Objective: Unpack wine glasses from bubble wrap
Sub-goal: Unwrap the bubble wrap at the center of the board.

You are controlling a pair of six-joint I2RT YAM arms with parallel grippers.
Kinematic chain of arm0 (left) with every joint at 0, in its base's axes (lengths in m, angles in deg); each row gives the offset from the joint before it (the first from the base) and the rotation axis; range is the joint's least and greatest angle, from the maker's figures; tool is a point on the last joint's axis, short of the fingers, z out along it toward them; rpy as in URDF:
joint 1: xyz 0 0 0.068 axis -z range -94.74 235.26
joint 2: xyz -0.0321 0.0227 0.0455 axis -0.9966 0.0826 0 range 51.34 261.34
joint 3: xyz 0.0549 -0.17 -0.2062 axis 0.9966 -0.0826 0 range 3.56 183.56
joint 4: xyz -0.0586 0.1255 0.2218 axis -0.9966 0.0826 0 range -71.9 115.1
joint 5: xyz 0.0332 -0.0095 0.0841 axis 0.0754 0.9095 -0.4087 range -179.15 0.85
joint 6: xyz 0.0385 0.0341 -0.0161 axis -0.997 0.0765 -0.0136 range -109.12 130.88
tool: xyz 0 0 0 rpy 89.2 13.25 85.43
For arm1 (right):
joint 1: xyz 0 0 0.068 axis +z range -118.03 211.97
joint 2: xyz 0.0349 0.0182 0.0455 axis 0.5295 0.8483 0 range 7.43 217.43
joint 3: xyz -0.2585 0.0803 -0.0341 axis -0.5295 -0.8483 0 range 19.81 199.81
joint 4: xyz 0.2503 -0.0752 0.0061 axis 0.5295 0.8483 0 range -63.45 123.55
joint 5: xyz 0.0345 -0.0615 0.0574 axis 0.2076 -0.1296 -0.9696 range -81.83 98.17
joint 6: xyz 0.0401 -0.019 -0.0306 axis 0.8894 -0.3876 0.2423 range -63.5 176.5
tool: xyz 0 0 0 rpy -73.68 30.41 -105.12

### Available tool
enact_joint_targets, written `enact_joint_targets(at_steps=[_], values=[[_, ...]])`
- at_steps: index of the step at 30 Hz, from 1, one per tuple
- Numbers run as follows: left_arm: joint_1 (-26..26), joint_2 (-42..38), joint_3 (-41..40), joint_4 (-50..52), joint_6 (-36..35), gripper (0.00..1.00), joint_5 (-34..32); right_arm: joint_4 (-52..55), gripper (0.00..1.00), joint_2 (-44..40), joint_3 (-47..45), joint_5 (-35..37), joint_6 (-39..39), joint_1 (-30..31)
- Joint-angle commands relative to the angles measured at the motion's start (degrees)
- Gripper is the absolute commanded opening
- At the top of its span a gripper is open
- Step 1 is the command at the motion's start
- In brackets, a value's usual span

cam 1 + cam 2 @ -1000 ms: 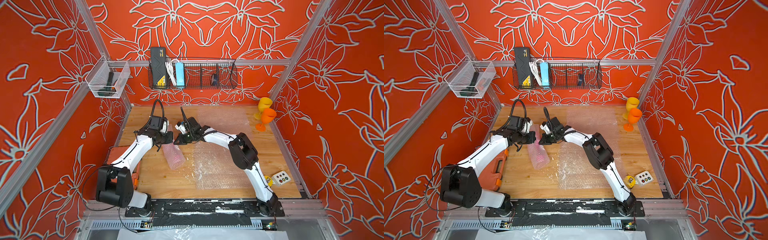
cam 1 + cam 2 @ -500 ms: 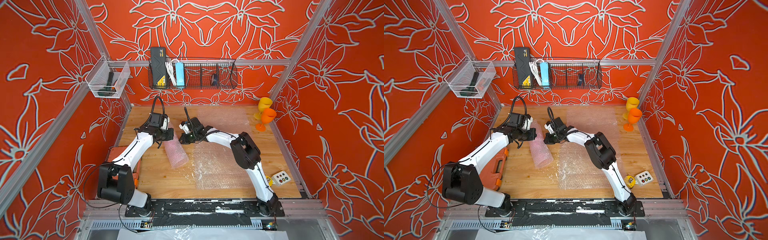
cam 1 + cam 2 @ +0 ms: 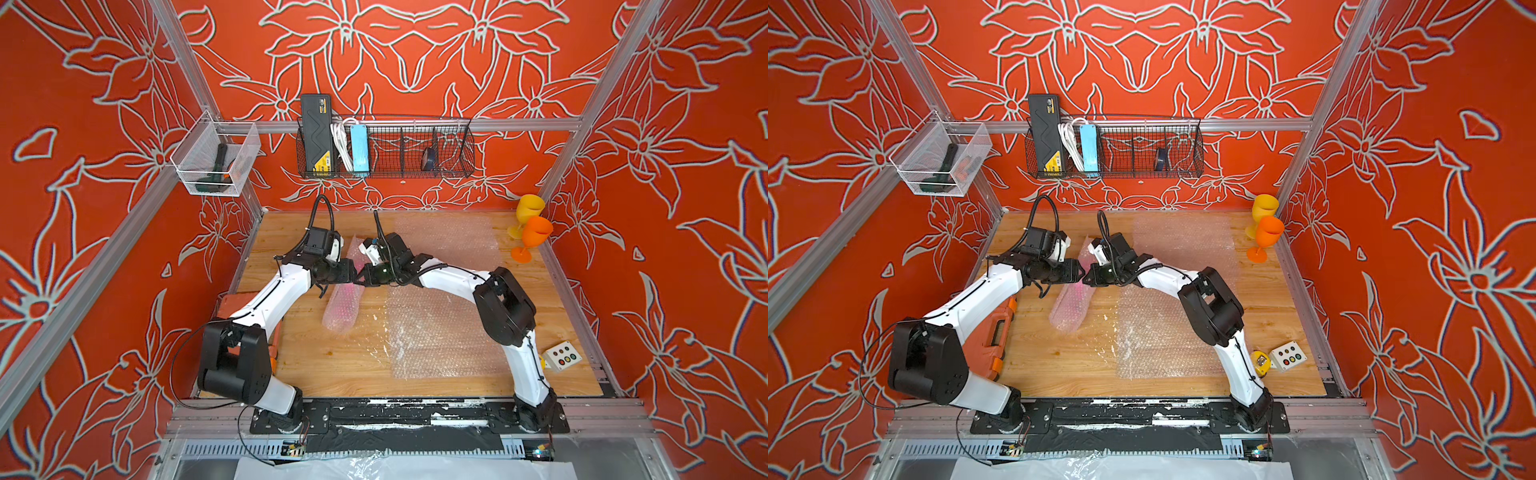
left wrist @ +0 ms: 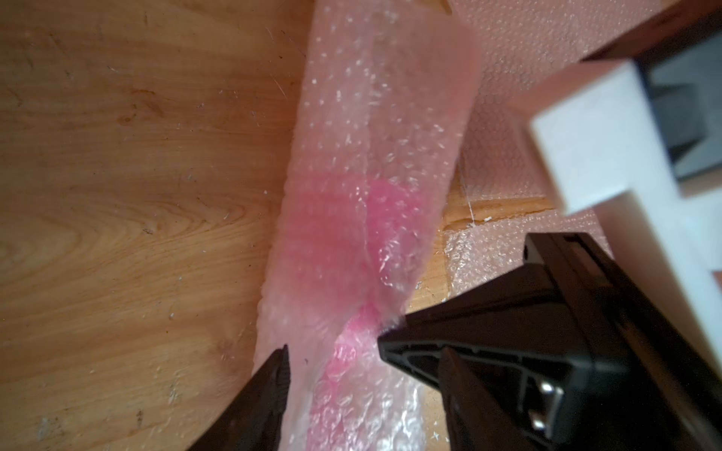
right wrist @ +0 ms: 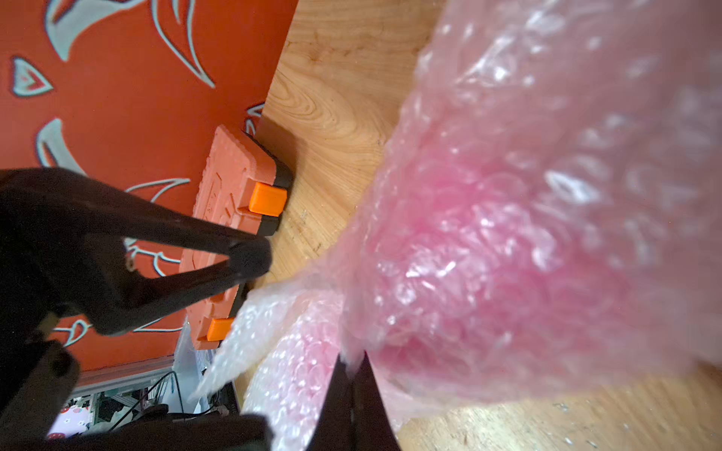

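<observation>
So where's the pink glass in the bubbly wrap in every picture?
In a top view: pink glass, wrapped, lying mid-table.
In a top view: it lies mid-table again.
Left wrist: it fills the middle.
Right wrist: it looms close, blurry.
Shared landmark: the wooden table beneath it.

Bright, even light in both top views — soft shadows, colour fringing toward 3 and 9 o'clock; wrist views blur the bubble wrap [image 5: 508,234] close up.
</observation>
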Motion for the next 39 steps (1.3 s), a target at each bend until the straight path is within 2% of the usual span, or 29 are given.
enact_joint_targets(at_steps=[1, 4, 6, 8, 11, 18, 23, 24, 28, 31, 35, 39], values=[[0.99, 0.69, -0.92, -0.56, -0.78, 0.60, -1.31, -3.04, 0.00, -1.24, -1.35, 0.79, 1.41, 0.55], [0.99, 1.52, -2.12, -0.56, -1.29, 0.60, -3.71, -2.70, 0.00, -1.04, -1.25, 0.94, 0.96, 0.55], [0.99, 1.98, -2.67, -0.64, -1.62, 0.57, -4.98, -2.16, 0.00, -0.89, -1.30, 0.98, 0.45, 0.41], [0.99, 2.19, -2.79, -0.46, -1.75, 0.49, -5.52, -2.13, 0.00, -0.89, -1.66, 0.84, 0.33, 0.40], [1.00, 2.58, -2.72, -0.10, -1.92, 0.45, -6.02, -2.23, 0.00, -0.81, -1.77, 0.70, 0.57, 0.37], [0.99, 5.46, -1.66, 1.09, -2.81, 0.45, -8.61, -2.35, 0.00, -0.53, -1.05, -0.52, 0.89, 0.32], [0.99, 8.78, 2.31, 3.19, -3.59, 0.44, -11.46, -2.29, 0.00, -0.81, -1.48, -1.08, 0.31, 0.39], [1.01, 9.21, 2.81, 3.31, -3.68, 0.42, -11.34, -2.23, 0.00, -0.75, -1.48, -1.29, 0.26, 0.33], [1.00, 9.18, 3.70, 3.04, -3.77, 0.22, -9.99, -2.23, 0.00, -0.49, -1.79, -1.54, 0.15, 0.32], [1.00, 8.22, 2.74, 2.29, -4.19, 0.16, -10.27, -2.32, 0.00, -0.44, -2.21, -1.82, 0.13, 0.09], [0.99, 7.80, 2.01, 2.15, -4.82, 0.00, -10.45, -2.28, 0.00, -0.76, -2.83, -1.98, -0.04, -0.30], [0.99, 7.22, 2.08, 1.91, -5.26, 0.00, -10.23, -2.82, 0.00, -1.32, -3.88, -1.98, -0.02, -0.73]])
